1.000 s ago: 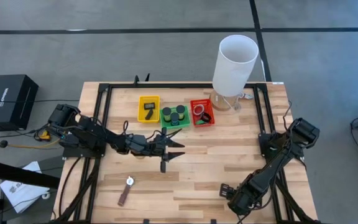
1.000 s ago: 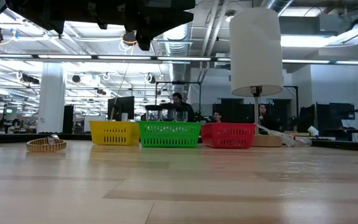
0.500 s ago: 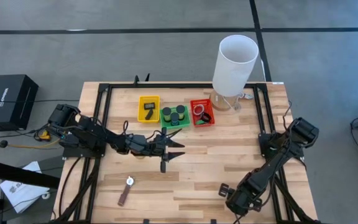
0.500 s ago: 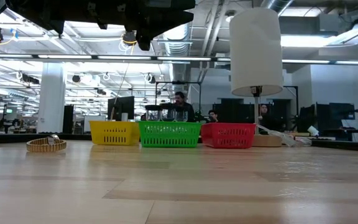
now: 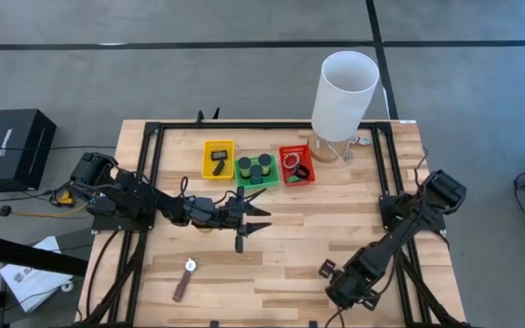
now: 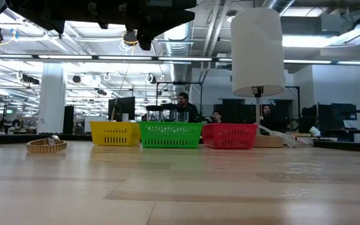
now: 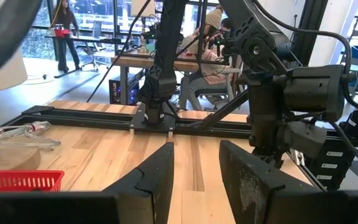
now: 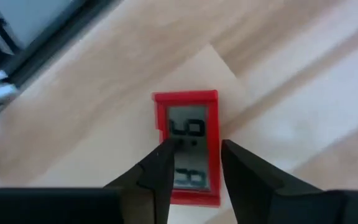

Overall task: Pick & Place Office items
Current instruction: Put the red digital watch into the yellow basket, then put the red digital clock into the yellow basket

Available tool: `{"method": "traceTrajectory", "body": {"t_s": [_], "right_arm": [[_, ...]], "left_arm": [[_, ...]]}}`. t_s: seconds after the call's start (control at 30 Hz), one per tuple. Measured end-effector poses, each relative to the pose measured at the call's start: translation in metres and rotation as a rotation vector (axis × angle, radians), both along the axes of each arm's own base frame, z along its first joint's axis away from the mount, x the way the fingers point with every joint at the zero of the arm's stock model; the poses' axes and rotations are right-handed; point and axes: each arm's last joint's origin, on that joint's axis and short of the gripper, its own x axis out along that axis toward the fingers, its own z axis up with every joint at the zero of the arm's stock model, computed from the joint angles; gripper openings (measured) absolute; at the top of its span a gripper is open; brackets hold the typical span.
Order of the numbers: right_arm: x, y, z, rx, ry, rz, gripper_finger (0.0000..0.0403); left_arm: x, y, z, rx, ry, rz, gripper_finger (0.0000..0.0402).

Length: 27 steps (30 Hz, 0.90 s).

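Grey concrete floor (image 5: 199, 64) spreads around the wooden table (image 5: 290, 251), crossed by dark painted lines. Beyond the table's far edge the hall is open and bright: long strip lights (image 6: 92, 57) and exposed ducts (image 6: 214, 25) overhead, a white column (image 6: 52, 97), rows of desks with dark monitors (image 6: 330, 119). A few people (image 6: 181, 106) sit at workstations.
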Motion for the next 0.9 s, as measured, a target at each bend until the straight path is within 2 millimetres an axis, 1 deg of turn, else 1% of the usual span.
{"method": "traceTrajectory", "body": {"t_s": [0.2,0.37,0.53,0.7,0.77,0.9], "right_arm": [[0.008,-0.010,-0.001,-0.009,0.012,-0.054,0.0122],[0.007,-0.007,0.001,-0.017,0.022,-0.084,0.0131],[0.009,-0.003,0.009,-0.021,0.036,-0.107,0.0168],[0.011,-0.001,0.014,-0.009,0.063,-0.207,0.0216],[0.007,0.002,0.013,-0.018,0.070,-0.196,0.0231],[-0.004,0.008,0.009,-0.033,0.057,-0.086,0.0243]], "left_arm": [[0.000,0.000,0.000,-0.001,-0.001,0.000,0.0121],[0.000,0.000,0.000,-0.001,-0.001,0.000,0.0121],[0.000,0.000,0.000,-0.001,-0.001,0.000,0.0121],[0.000,0.000,0.000,-0.001,-0.001,0.000,0.0121],[0.000,0.000,0.000,-0.001,-0.001,0.000,0.0121],[0.000,0.000,0.000,-0.001,-0.001,0.000,0.0121]]}}
